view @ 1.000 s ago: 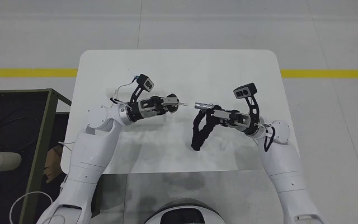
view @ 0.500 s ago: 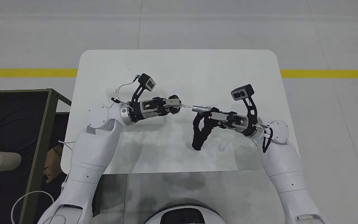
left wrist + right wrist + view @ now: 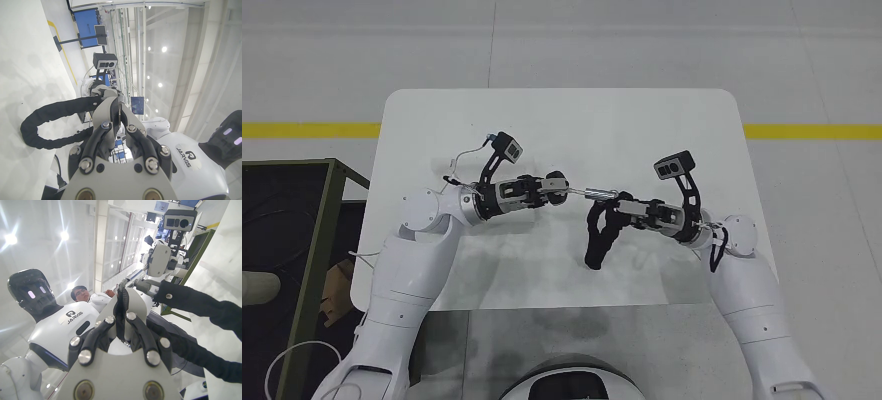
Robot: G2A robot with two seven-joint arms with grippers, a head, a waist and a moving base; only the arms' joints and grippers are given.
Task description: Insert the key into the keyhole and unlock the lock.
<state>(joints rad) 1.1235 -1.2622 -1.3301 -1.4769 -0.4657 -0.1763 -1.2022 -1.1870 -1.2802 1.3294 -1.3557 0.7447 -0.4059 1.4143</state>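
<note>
Over the table (image 3: 442, 120), both arms are bent at the elbow, with their forearms level and aimed at each other. The right gripper (image 3: 622, 204) is clamped on the lock (image 3: 602, 191), and its black cable (image 3: 597, 240) hangs in a loop above the tabletop. The left gripper (image 3: 560, 188) pinches the key (image 3: 580, 191), whose tip meets the lock's end at mid-table.

left gripper (image 3: 119, 108): fingers pinched | right gripper (image 3: 122, 291): fingers pinched | arms pointing inward, tips facing
</note>
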